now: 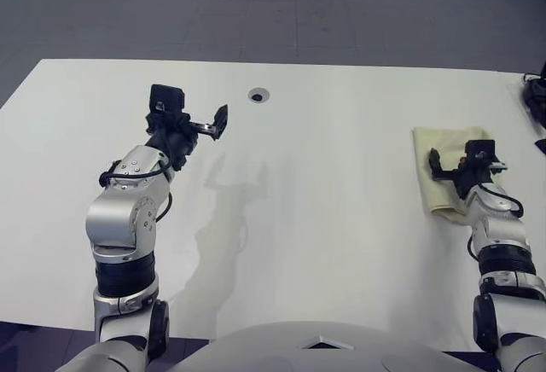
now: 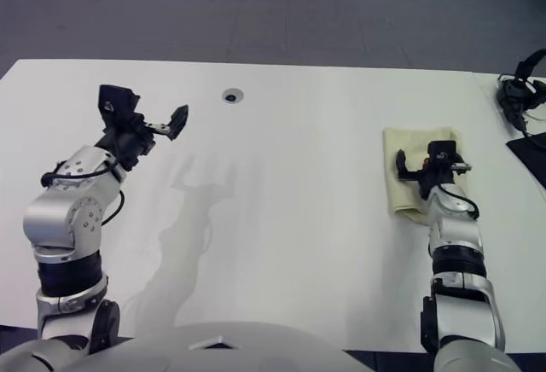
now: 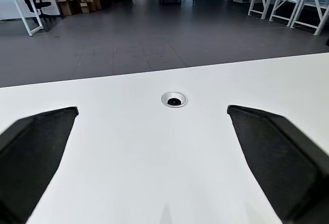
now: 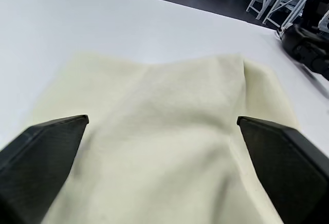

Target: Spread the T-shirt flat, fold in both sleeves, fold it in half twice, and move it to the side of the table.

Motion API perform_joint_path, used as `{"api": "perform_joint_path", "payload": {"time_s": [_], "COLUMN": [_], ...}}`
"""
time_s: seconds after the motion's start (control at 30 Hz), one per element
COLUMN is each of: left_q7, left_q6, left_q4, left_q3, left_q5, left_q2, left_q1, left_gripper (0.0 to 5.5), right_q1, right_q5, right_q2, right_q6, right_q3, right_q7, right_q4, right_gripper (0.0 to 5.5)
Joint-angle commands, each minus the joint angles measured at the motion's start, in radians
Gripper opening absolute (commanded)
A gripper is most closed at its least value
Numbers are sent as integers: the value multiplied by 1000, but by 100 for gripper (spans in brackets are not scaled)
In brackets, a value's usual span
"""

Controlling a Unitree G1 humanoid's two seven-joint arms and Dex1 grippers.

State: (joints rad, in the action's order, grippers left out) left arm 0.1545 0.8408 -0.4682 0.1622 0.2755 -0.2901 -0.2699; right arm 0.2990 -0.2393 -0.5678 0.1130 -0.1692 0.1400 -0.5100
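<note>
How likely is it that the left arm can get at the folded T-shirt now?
Probably not. The T-shirt lies near the right edge of the table, under the right arm, jaws open, while the left arm is raised far to the left. Nothing stands between, but the stretch looks too wide.

— Do we find any writing, number or sign to read?

— None that we can make out. The T-shirt (image 4: 169, 157) lying between the fingers of the right gripper (image 4: 163, 118) looks to us like plain cloth, with no print or label.

— And around the left gripper (image 3: 152, 109)?

— The table (image 3: 128, 157) between its fingers is bare white to our eyes. The round grommet (image 3: 174, 99) just beyond the fingertips carries no mark we can read.
</note>
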Motion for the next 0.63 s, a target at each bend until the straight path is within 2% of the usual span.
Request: {"api": "perform_joint_path", "payload": {"time_s": [0.03, 0.13, 0.2, 0.63], "left_q7": [-117, -135, -139, -144], "left_q6": [28, -32, -69, -200], "left_q4": [-51, 45, 96, 166], "left_q3": [77, 35, 8, -8], "left_q5": [-37, -69, -95, -141], "left_q2": [35, 39, 41, 63], "left_q1": [-11, -22, -25, -7], "left_gripper": [540, 540, 540, 540], "right_q1": [123, 85, 66, 70], "right_q5": [-57, -16, 11, 85], "right_q2": [175, 285, 308, 346], "right_q6": [247, 255, 270, 278], "right_q3": [109, 165, 165, 137], "right_q7": [-76, -106, -129, -103], "right_q4": [470, 423, 427, 397], "right_gripper": [539, 539, 539, 539]}}
